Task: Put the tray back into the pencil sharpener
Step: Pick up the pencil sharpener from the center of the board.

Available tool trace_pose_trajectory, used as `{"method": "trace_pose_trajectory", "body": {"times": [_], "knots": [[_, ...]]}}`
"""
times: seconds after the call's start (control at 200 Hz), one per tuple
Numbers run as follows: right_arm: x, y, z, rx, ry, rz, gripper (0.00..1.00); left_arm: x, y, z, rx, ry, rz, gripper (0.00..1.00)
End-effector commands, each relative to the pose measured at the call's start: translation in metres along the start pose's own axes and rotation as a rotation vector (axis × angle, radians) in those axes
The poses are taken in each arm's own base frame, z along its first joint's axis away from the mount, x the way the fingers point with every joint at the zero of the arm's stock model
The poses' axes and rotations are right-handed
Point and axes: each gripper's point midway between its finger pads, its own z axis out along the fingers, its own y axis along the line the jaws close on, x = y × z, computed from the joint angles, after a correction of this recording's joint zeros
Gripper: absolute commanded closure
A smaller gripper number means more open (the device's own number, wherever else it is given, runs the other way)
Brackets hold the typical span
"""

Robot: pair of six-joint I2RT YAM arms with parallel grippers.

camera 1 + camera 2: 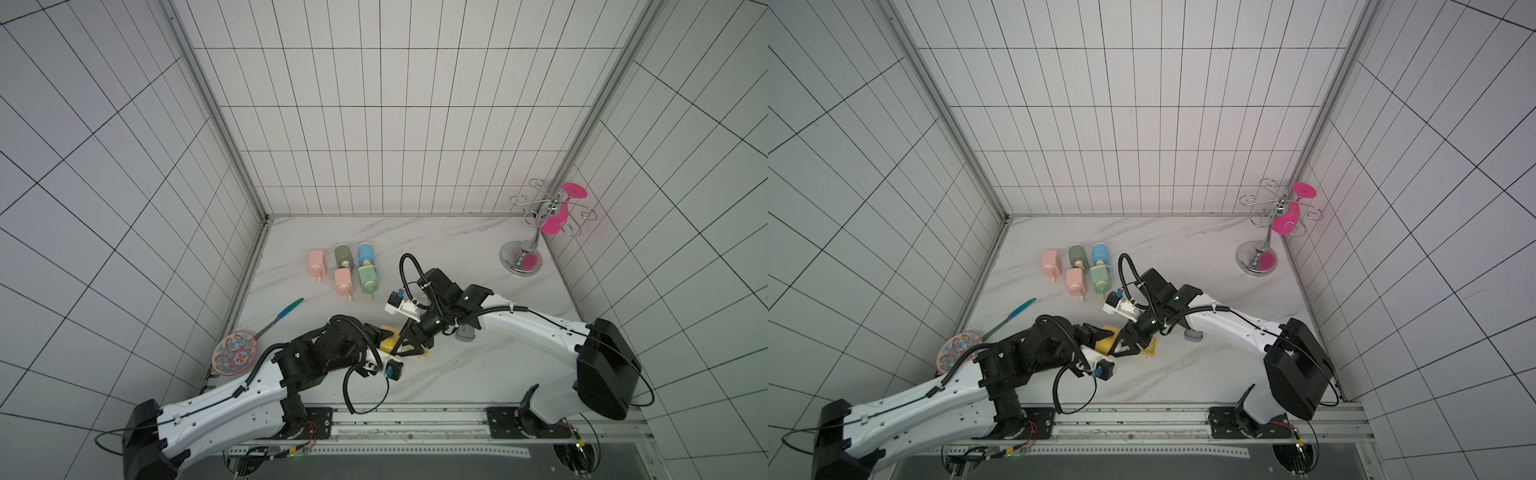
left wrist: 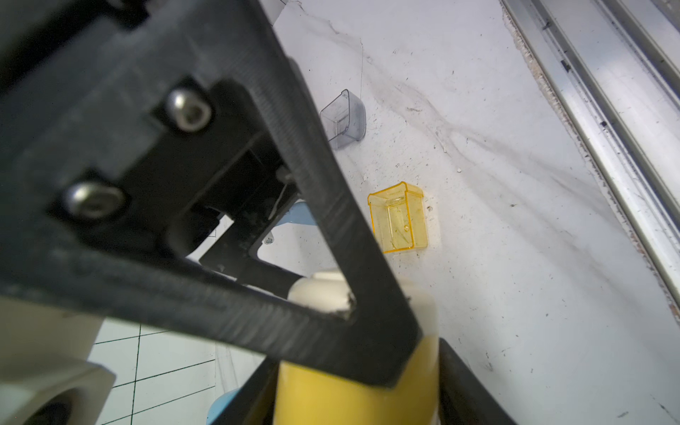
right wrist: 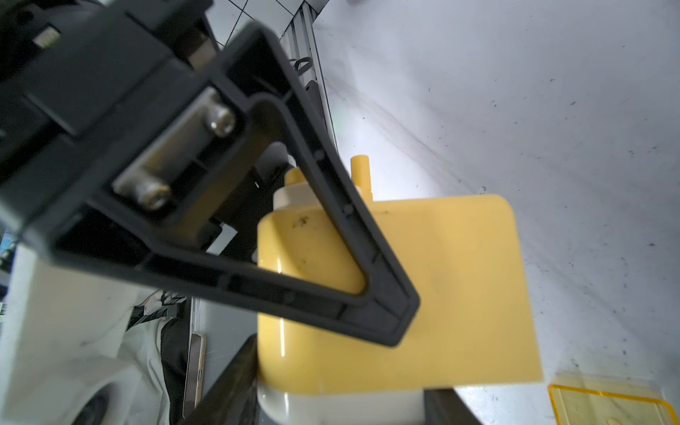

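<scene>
We judge the task to be in its opening phase: the body is secured, but the tray is not yet picked up or inserted.

The yellow plastic pencil sharpener (image 1: 388, 340) sits near the front middle of the white marble-patterned tabletop (image 1: 457, 374), caught between the two arms. The left gripper (image 1: 385, 336) is clamped across the sharpener's narrower end; in the left wrist view the yellow body is pinched between its black fingers. The right gripper (image 1: 406, 345) reaches in from the opposite side. In the right wrist view its finger lies against the broad yellow face with the other finger underneath, so we read it as grasping the sharpener too, across a wider span.

The transparent amber plastic tray (image 2: 399, 217) lies loose on the tabletop with its hollow facing up. It is just beside the sharpener on the right arm's side, and neither gripper touches it. A corner of it also shows in the right wrist view (image 3: 607, 404). A clear grey plastic tray (image 2: 344, 119) lies farther off and does not match the yellow body in colour.

What is left, as we see it:
- one gripper has to let go of the sharpener
- it then has to pick up the amber tray
- the tray must be lined up with the sharpener's slot, which no view shows
- the tray must be slid home while the other gripper steadies the body
</scene>
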Motion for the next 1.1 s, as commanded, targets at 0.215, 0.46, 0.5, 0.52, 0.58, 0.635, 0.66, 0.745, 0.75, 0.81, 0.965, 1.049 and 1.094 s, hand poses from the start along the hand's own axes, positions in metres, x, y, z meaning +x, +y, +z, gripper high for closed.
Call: {"method": "trace_pose_trajectory", "body": {"times": [0.215, 0.46, 0.5, 0.52, 0.58, 0.635, 0.66, 0.745, 0.75, 0.81, 0.965, 1.049, 1.094], "knots": [[-0.022, 0.016, -0.014, 0.012, -0.057, -0.034, 0.34, -0.002, 0.011, -0.001, -0.040, 0.009, 0.007, 0.70], [-0.013, 0.001, -0.057, 0.191, -0.244, 0.071, 0.12, -0.001, 0.008, -0.005, -0.054, -0.008, -0.061, 1.00], [-0.007, -0.008, -0.065, 0.251, -0.278, 0.113, 0.12, -0.002, 0.006, -0.006, -0.049, -0.013, -0.086, 1.00], [-0.003, -0.014, -0.070, 0.288, -0.295, 0.136, 0.12, -0.002, 0.006, -0.007, -0.045, -0.016, -0.100, 1.00], [0.010, -0.032, -0.081, 0.402, -0.351, 0.199, 0.14, -0.002, 0.005, -0.007, -0.039, -0.015, -0.156, 1.00], [0.023, -0.051, -0.092, 0.518, -0.409, 0.272, 0.21, 0.000, 0.003, -0.004, -0.026, -0.002, -0.205, 1.00], [0.030, -0.059, -0.097, 0.563, -0.435, 0.315, 0.25, 0.002, 0.001, -0.002, -0.016, 0.010, -0.225, 1.00], [0.048, -0.079, -0.111, 0.668, -0.524, 0.465, 0.39, 0.008, 0.000, 0.006, 0.011, 0.057, -0.316, 1.00], [0.049, -0.080, -0.111, 0.671, -0.529, 0.473, 0.39, 0.008, -0.001, 0.006, 0.012, 0.060, -0.321, 1.00], [0.055, -0.085, -0.113, 0.678, -0.574, 0.543, 0.46, 0.010, -0.004, 0.013, 0.046, 0.090, -0.372, 1.00], [0.068, -0.097, -0.100, 0.641, -0.615, 0.657, 0.59, 0.022, -0.009, 0.029, 0.102, 0.196, -0.452, 1.00], [0.075, -0.105, -0.090, 0.634, -0.608, 0.693, 0.60, 0.029, -0.008, 0.039, 0.099, 0.247, -0.464, 1.00], [0.077, -0.108, -0.084, 0.619, -0.604, 0.709, 0.60, 0.031, -0.006, 0.044, 0.092, 0.260, -0.471, 1.00]]}}
